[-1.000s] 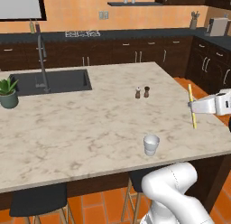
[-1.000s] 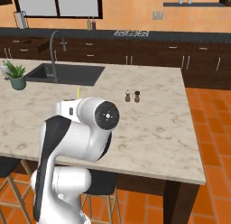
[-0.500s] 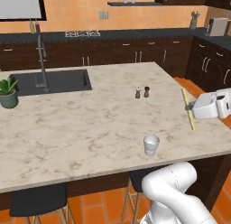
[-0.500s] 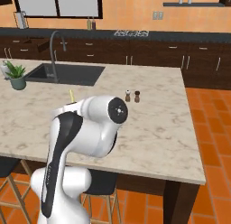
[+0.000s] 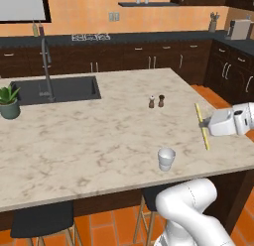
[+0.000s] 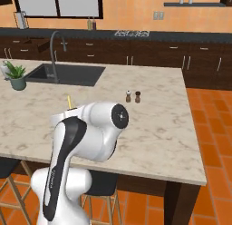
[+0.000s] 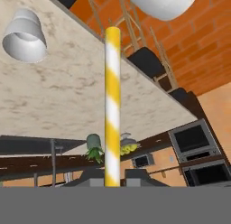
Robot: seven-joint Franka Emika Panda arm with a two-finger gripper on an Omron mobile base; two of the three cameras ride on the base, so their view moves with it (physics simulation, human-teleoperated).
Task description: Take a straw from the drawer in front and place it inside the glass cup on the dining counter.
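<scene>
Between my pincer [image 5: 202, 125] and the glass cup [image 5: 166, 158] the dining counter [image 5: 89, 136] lay bare. Two small shakers [image 5: 156, 101] stood well beyond my pincer; the plant [image 5: 9, 101] and faucet [image 5: 46, 66] stood far across the slab from it.

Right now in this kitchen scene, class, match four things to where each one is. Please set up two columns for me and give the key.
Things:
1. straw
2. glass cup
3. shakers
4. potted plant

Places:
A. beside the sink
B. near the dining counter's front edge
C. held in the shut tool
D. mid-counter, standing as a pair

Pairs: 1-C, 2-B, 3-D, 4-A
</scene>
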